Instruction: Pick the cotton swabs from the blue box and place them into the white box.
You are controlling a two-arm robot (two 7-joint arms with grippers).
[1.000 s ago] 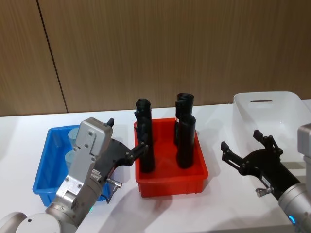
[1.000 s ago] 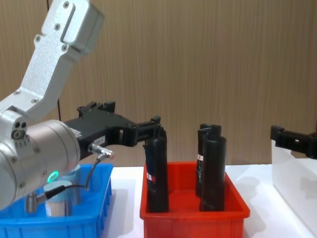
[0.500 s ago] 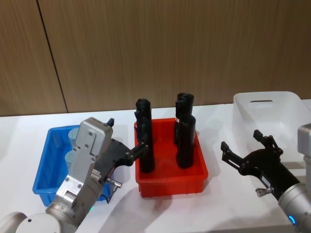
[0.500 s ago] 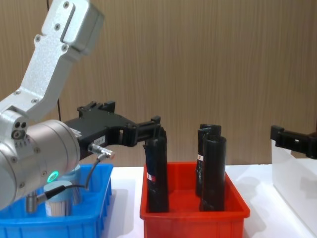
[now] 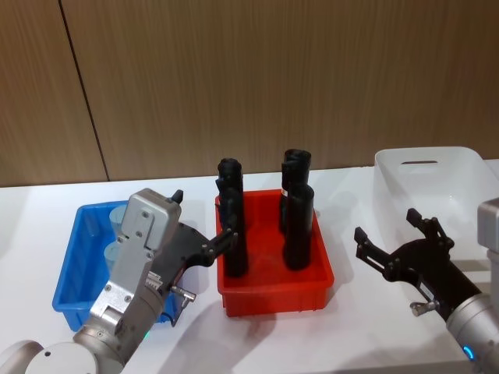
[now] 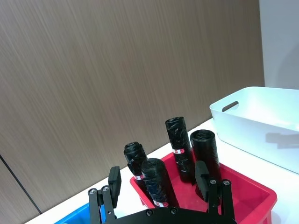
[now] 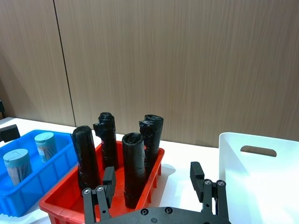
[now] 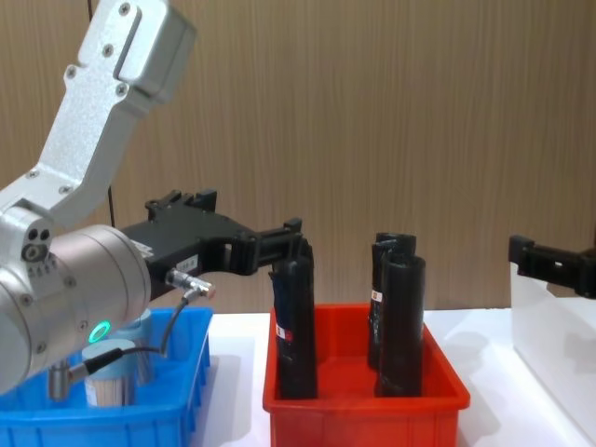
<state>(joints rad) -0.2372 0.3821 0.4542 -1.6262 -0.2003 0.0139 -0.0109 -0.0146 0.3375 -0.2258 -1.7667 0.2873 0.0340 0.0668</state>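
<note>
Translucent plastic, the white box [image 5: 405, 185] is sitting far right and the blue box [image 5: 67, 273] far left, the left end effector [image 5: 201, 216] and right end effector [image 5: 386, 226] hanging near them, fingers apart. I am judging the cotton swabs [image 7: 45, 144], standing in the blue box, light, rigid and slick: best pinched across the jar's body.
</note>
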